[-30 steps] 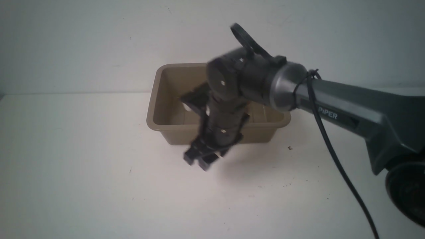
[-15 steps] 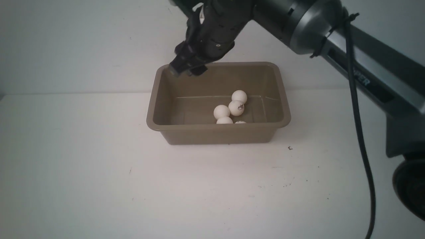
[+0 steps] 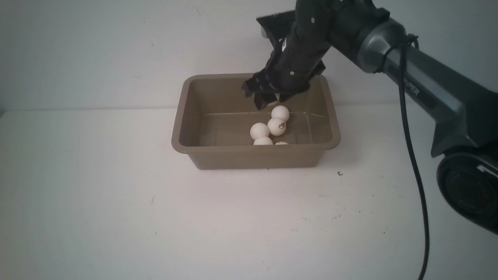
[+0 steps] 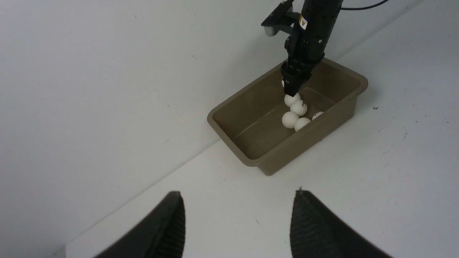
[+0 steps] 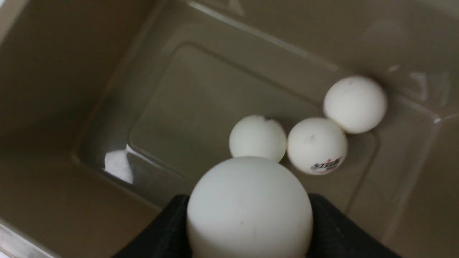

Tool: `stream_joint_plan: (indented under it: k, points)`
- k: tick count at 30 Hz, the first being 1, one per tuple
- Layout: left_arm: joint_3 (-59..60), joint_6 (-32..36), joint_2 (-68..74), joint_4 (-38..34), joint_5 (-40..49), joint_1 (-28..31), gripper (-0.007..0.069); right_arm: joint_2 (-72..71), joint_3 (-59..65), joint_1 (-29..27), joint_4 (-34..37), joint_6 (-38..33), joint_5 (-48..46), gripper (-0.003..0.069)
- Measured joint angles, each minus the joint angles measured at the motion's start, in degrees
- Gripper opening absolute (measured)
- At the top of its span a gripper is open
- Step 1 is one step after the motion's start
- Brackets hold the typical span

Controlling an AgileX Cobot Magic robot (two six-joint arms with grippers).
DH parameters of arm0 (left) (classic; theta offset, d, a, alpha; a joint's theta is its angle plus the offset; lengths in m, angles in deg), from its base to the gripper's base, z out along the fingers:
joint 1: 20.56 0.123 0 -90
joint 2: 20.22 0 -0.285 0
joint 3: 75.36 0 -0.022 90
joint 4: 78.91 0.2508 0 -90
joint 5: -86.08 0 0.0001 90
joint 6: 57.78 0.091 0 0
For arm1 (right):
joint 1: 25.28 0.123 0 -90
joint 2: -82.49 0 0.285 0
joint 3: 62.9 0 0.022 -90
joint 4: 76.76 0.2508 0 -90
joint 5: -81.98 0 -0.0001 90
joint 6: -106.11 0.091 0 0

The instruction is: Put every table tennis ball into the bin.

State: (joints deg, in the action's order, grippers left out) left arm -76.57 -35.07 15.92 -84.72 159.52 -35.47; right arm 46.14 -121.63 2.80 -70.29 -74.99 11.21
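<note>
Matte off-white ball point(image 5: 249, 208) between right tool point(image 3: 267, 100) pads, over taupe bin point(image 3: 186, 116).

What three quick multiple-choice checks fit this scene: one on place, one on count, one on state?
1. Where is the right pincer?
A above the bin
B over bare table
C resting on the table

2. How many balls lie in the bin?
A three
B five
C eight

3. How is the left pincer?
A shut on a ball
B open, empty
C shut, empty

Answers:
1 A: it hangs over the bin's inside, clamping a ball.
2 B: five show on the bin's floor.
3 B: its fingers stand apart, with only table between them.
</note>
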Motion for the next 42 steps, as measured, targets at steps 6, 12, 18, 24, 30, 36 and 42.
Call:
stream_joint_plan:
  k: [6,12,18,24,30,36,42]
  points:
    - [0.04,0.0,0.0,0.0,0.0,0.0,0.0363,0.36,-0.29,0.0,0.94,-0.22,-0.55,0.0468]
    - [0.04,0.0,-0.01,0.0,0.0,0.0,0.0363,-0.15,-2.54,0.0,-2.36,-2.19,-1.1,0.047]
    - [0.04,0.0,-0.01,0.0,0.06,0.0,0.0363,-5.81,-3.08,0.0,-6.47,-3.61,-1.4,0.0193]
    - [0.04,0.0,-0.36,0.05,0.06,0.0,0.03,-16.5,-3.62,0.0,-8.18,-5.2,-1.69,-0.0006]
    - [0.04,-0.08,-6.6,3.96,0.06,0.0,0.014,-27.93,-2.0,0.0,-9.77,-5.98,-2.18,-0.0013]
    - [0.15,-3.95,-12.52,9.29,0.28,0.0,0.0025,-41.0,11.04,0.0,-11.94,-7.1,-2.18,-0.0015]
    - [7.02,-4.9,-13.98,9.58,0.28,0.0,-0.0004,-56.98,37.45,0.0,-12.19,-7.41,5.18,-0.0015]
